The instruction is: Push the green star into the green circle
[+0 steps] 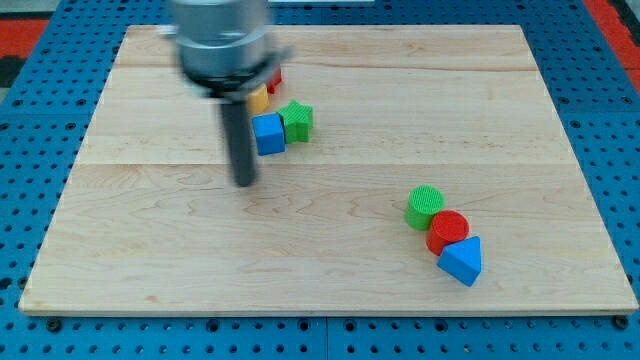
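The green star [297, 120] lies on the wooden board [330, 280] at the upper left of centre, touching a blue cube [268, 134] on its left. The green circle [425, 206] stands at the lower right, touching a red circle [447, 232]. My tip [244, 183] rests on the board just below and left of the blue cube, apart from the green star.
A yellow block [258, 99] and a red block [273, 80] sit behind the blue cube, partly hidden by the arm [222, 40]. A blue triangle [461, 261] touches the red circle at the lower right. Blue pegboard surrounds the board.
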Action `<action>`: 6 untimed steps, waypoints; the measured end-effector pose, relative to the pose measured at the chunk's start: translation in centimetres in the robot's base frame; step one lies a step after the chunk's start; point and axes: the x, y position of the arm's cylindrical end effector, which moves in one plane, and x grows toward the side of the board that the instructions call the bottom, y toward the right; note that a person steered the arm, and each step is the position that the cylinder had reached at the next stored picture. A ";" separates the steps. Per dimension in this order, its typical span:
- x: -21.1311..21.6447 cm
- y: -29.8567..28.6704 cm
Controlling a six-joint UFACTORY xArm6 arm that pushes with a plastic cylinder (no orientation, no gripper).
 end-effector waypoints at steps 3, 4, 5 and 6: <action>-9.7 8.8; -6.9 17.1; -4.2 22.8; -2.2 26.3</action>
